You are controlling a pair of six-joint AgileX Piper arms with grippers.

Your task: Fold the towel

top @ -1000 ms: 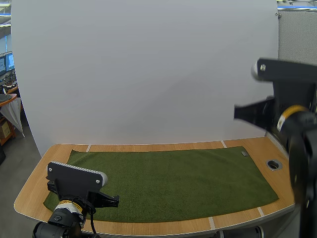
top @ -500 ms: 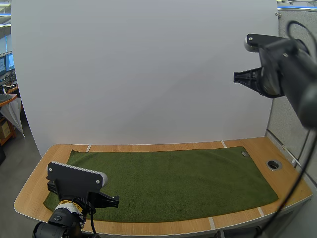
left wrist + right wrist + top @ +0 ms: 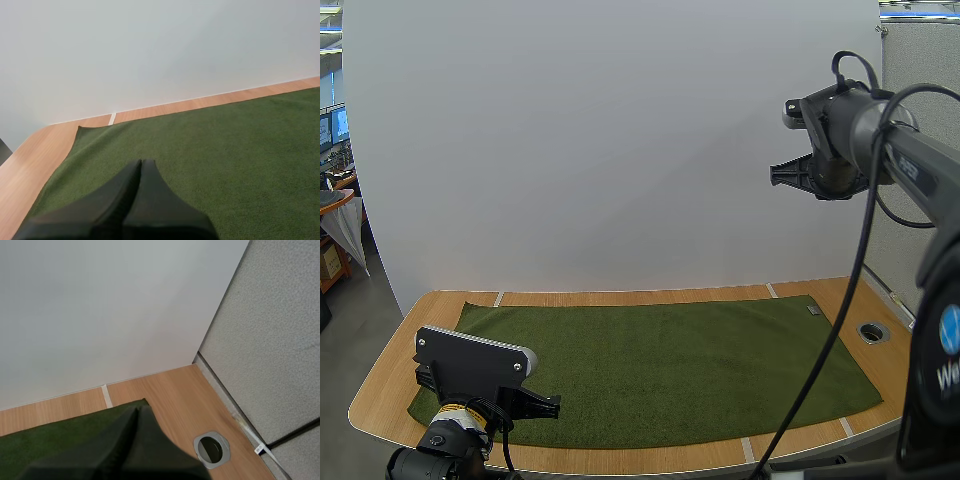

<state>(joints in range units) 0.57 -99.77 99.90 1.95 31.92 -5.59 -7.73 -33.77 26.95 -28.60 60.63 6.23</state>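
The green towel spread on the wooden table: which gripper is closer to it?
Left. The left gripper hangs low over the green fabric towel's near left corner; the right gripper is high above its far right end.

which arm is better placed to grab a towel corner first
Left, likely. The left claw hangs low over the green cloth towel by its near-left corner; the right claw sits high above the far right end. Both are shut, so it must open first.
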